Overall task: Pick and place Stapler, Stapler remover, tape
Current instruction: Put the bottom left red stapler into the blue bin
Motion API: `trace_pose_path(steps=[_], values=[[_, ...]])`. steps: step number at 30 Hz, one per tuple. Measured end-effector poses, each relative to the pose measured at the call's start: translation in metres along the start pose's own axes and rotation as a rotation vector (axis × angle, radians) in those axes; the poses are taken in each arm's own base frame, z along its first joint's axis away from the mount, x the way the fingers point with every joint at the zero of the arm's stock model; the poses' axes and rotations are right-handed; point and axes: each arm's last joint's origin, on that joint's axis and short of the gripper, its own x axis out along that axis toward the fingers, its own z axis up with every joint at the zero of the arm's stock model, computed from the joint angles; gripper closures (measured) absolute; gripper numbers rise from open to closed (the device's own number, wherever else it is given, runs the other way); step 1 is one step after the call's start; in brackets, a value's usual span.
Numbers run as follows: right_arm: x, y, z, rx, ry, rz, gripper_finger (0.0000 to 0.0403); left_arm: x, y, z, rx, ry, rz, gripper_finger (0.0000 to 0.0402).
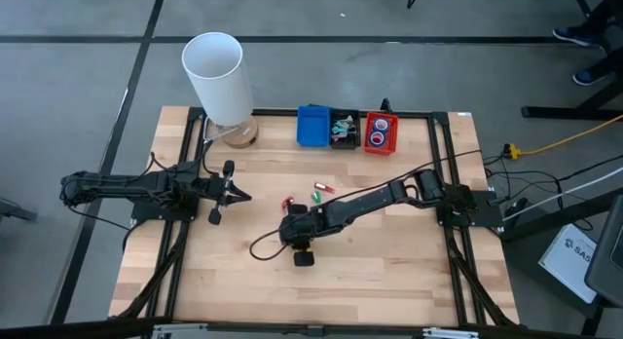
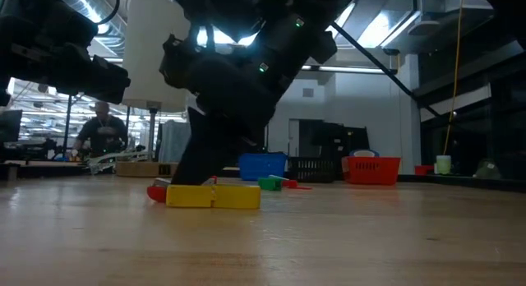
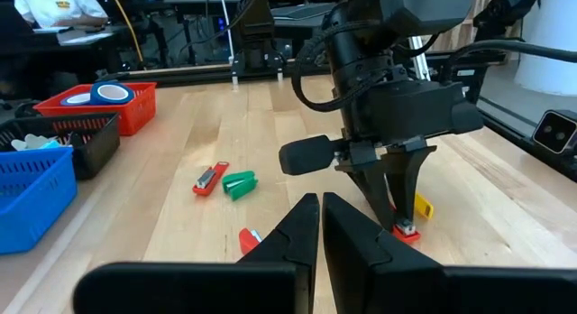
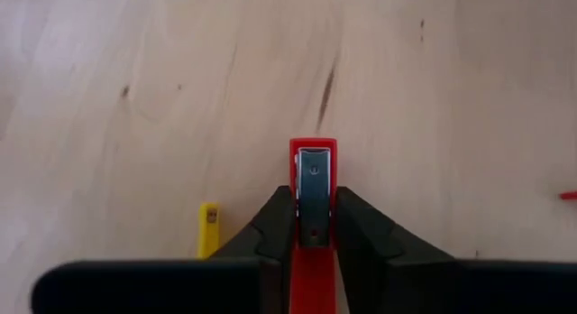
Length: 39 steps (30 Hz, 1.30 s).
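My right gripper (image 1: pixel 292 220) points down at mid-table, shut on a small red stapler (image 4: pixel 313 183) with a metal top. A yellow stapler (image 2: pixel 214 196) lies on the wood right beside it, also in the right wrist view (image 4: pixel 209 226). Farther off lie another red stapler (image 3: pixel 209 179), a green one (image 3: pixel 239 184) and a small red piece (image 3: pixel 248 239). Two blue tape rolls (image 1: pixel 381 132) sit in the red bin; pink and yellow rolls are not visible. My left gripper (image 3: pixel 320 226) is shut, level above the table's left part, and touches nothing. My right gripper pinches the red stapler between its two fingers (image 4: pixel 361 226), one on each long side (image 4: pixel 294 170). The fingers come from above, pointing down, and lie along the stapler. In the left wrist view the stapler (image 3: pixel 406 231) sits at the fingertips, down at the table surface.
Along the far edge stand a blue bin (image 1: pixel 313 125), a black bin (image 1: pixel 343 130) with pale pieces in it, and the red bin (image 1: pixel 368 144). A tall white cylinder (image 1: pixel 216 76) stands at the far left corner. A person sits in the room beyond (image 2: pixel 103 130).
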Motion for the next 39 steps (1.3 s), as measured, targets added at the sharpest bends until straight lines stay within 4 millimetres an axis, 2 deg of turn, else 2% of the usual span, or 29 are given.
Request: trace_pose_path(steps=[7,17,28,34,39], values=[[-0.010,-0.005,0.021,0.060,-0.045,-0.003,0.0344,0.000,0.000,0.000,0.000,0.000,0.000,0.0386],[-0.042,-0.016,0.062,0.078,-0.107,-0.008,0.0344,0.000,0.000,0.000,0.000,0.000,0.000,0.0386],[-0.071,-0.025,0.091,0.047,-0.175,0.019,0.0341,0.000,0.000,0.000,0.000,0.000,0.000,0.0386],[-0.083,-0.045,0.093,0.069,-0.156,0.058,0.0341,0.000,0.000,0.000,0.000,0.000,0.000,0.0386],[-0.100,-0.072,0.090,0.040,-0.118,0.017,0.0340,0.000,0.000,0.000,0.000,0.000,0.000,0.0386]])
